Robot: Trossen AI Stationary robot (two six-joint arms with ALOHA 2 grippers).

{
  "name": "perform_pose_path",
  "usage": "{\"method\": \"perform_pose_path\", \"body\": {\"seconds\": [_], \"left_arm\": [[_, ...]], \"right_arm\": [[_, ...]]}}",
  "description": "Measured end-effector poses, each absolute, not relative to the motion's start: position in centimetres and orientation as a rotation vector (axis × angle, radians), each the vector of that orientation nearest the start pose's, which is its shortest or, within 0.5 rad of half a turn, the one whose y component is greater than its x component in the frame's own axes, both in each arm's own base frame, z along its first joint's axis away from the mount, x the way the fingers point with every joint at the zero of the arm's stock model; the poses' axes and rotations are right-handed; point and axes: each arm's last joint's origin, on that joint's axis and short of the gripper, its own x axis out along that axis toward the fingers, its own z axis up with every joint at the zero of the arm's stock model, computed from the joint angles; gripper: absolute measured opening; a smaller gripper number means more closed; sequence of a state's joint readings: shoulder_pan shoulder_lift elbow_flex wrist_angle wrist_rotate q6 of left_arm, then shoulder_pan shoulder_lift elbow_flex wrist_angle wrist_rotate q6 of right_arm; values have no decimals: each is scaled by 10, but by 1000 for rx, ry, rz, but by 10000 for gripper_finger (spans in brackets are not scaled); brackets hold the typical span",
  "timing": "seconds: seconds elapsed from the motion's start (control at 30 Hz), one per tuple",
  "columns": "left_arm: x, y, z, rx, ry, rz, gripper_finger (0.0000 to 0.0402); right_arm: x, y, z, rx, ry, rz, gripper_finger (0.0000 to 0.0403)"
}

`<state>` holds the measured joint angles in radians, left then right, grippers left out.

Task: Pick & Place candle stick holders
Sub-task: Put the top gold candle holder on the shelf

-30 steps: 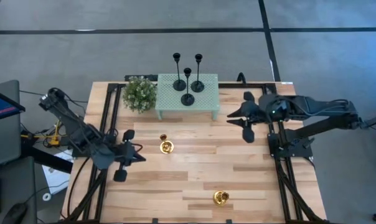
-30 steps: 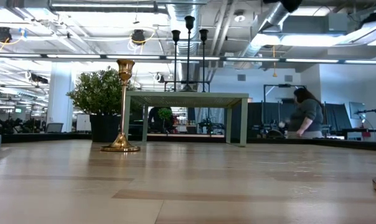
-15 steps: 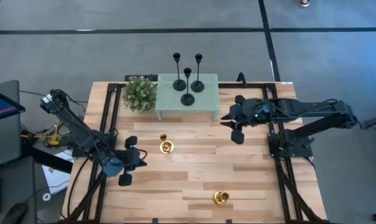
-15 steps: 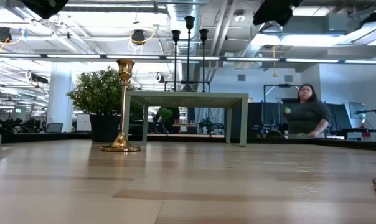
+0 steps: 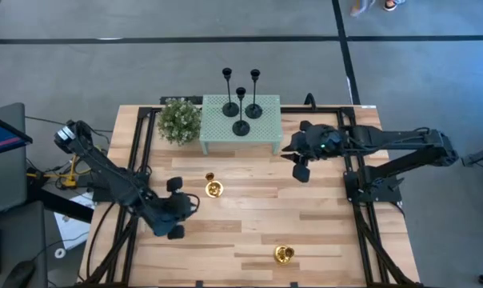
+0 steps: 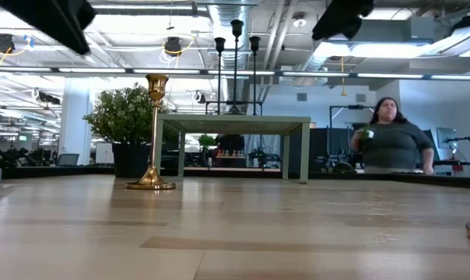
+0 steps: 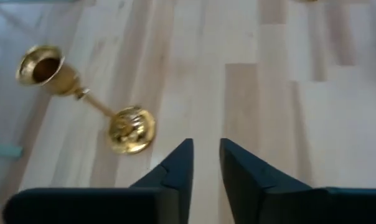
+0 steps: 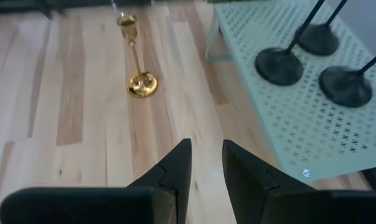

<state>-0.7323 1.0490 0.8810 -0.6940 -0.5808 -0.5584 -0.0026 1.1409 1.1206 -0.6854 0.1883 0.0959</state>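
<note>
Three black candle stick holders (image 5: pixel 241 112) stand on their round bases on a small green perforated table (image 5: pixel 265 132) at the far side; their bases also show in the right wrist view (image 8: pixel 278 65). One gold holder (image 5: pixel 213 187) stands upright on its base at mid-table, and it shows in both wrist views (image 7: pixel 131 129) (image 8: pixel 141 84). A second gold holder (image 5: pixel 284 254) stands near the front edge. My left gripper (image 5: pixel 185 206) (image 7: pixel 205 155) hovers slightly open and empty, left of the mid-table gold holder. My right gripper (image 5: pixel 296 162) (image 8: pixel 205 152) hovers slightly open and empty, right of the green table's front.
A small green potted plant (image 5: pixel 180 121) stands left of the green table. Bare wood lies between the two gold holders (image 5: pixel 249 220). A person (image 6: pixel 389 144) stands in the room beyond the table. Black frame rails run along both table sides (image 5: pixel 361 208).
My left gripper has gone down and a little to the right, closer to the mid-table gold holder. My right gripper has gone toward the table's left, nearer the green table. No holder has moved.
</note>
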Motion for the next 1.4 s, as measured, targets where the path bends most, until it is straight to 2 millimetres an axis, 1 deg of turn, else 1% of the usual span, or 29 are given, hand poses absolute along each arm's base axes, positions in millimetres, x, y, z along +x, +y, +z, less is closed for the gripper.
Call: {"method": "perform_pose_path", "body": {"seconds": [0.13,0.3,0.43,0.57,0.7,0.8,0.93,1.2,1.4], "left_arm": [[168,-116,258,38,737,149,118],[175,-104,228,33,785,275,164],[184,-97,216,-42,701,328,194],[194,-91,210,-106,579,362,212],[196,-80,204,-108,551,440,218],[197,-74,200,-125,535,467,218],[203,-69,197,-165,441,466,218],[201,-66,187,-187,383,458,218],[200,-65,182,-227,305,436,218]], "right_arm": [[217,-8,346,32,652,-222,81],[201,-7,356,37,602,-221,81],[190,-7,362,40,584,-220,81],[185,-7,363,39,581,-220,81],[183,-7,361,14,614,-213,81],[182,-7,359,12,638,-214,81],[181,-7,357,9,661,-214,81],[179,-7,356,7,682,-214,81],[179,-7,356,7,679,-214,81]]}}
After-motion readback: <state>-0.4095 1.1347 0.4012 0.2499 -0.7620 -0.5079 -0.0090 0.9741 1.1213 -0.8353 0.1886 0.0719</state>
